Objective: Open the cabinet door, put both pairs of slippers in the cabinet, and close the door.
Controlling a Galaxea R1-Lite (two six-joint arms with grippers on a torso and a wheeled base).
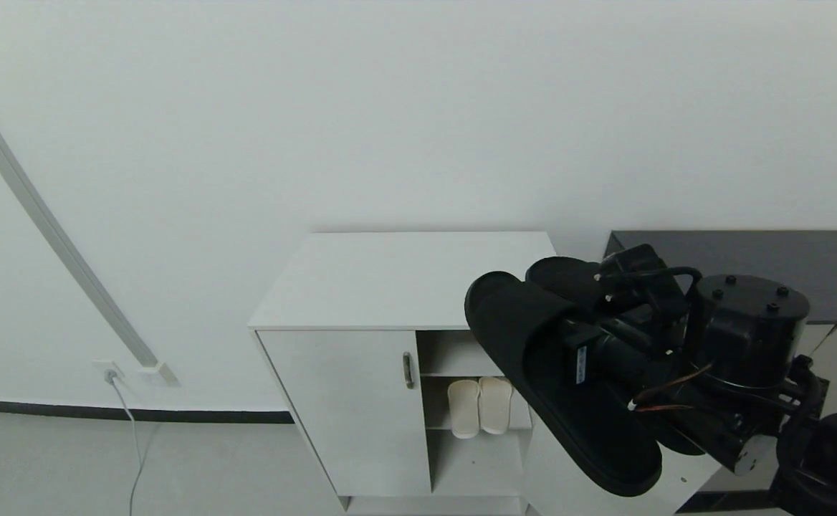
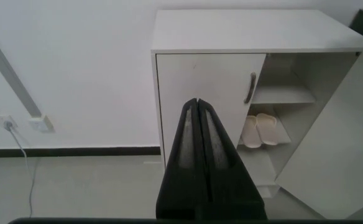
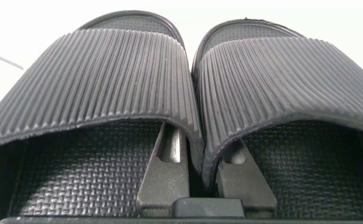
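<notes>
Cabinet (image 1: 404,279) stands against the far wall with its left door (image 1: 347,408) shut and its right door (image 2: 337,143) open. White slippers (image 1: 479,405) lie side by side on the middle shelf. Right gripper (image 3: 203,177) clamps the black slippers (image 1: 533,337) by their adjoining inner edges, raised near the open compartment and partly covering it. Left gripper (image 2: 197,106) is empty, jaws pressed together. Wall socket (image 1: 109,373) sits far left and a dark table (image 1: 748,258) stands right of the cabinet.

no text can be read; the small white label (image 1: 580,364) is too small.
</notes>
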